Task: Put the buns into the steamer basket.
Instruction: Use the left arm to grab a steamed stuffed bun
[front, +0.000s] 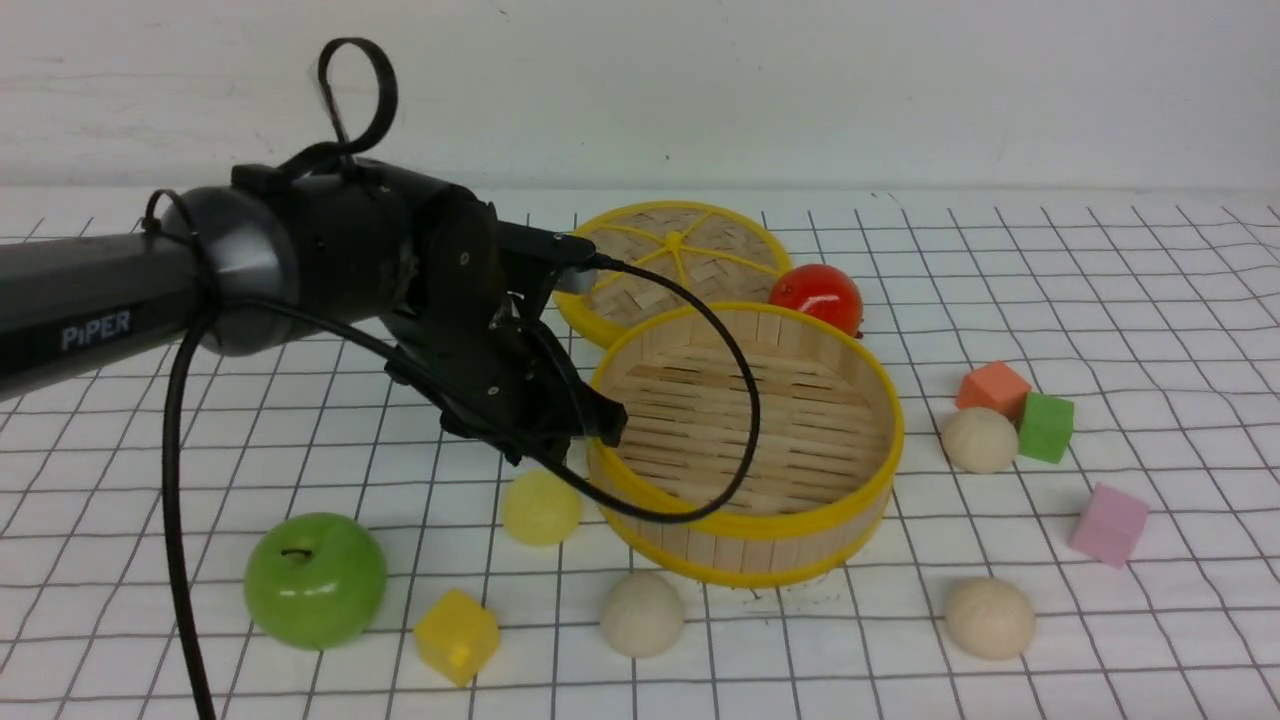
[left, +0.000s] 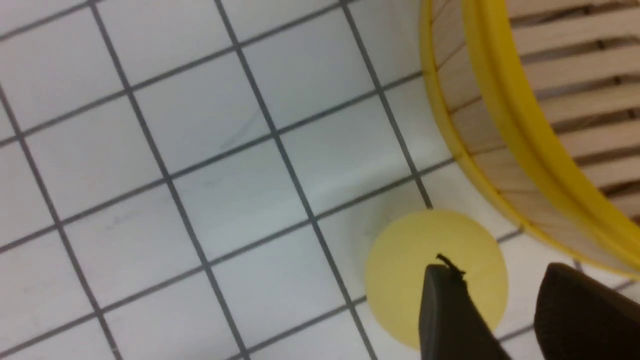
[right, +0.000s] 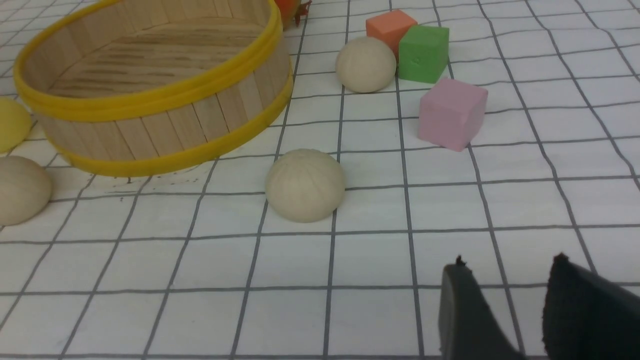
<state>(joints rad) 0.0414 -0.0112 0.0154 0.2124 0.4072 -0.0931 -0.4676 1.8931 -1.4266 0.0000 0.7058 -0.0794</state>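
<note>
The steamer basket (front: 752, 524) stands about the middle of the tabletop (front: 1150, 300). Nothing is seen on its slatted floor, and all four buns lie outside it. The yellow bun (front: 540, 507) rests just beside the basket's left wall, on the side toward the near edge. A cream bun (front: 642, 614) lies between the basket and the near edge. Another cream bun (front: 989, 618) lies further toward the right edge, and a third cream bun (front: 979, 439) is found to the basket's right, close against a green cube (front: 1046, 427).

The left claw (left: 500, 285) is poised over the yellow bun, close to the basket rim, with its jaws parted and nothing held between them. The right claw (right: 507, 285) is held low over bare tabletop on the near side of the cream buns, likewise parted and empty.

The step in hand is judged to be the approach to the first bun. One finger is seen over the bun and the other over the gap beside the basket. The claw should therefore be shifted away from the wall, lowered astride the bun, and closed gently, since a smooth ball may be squeezed out sideways.
</note>
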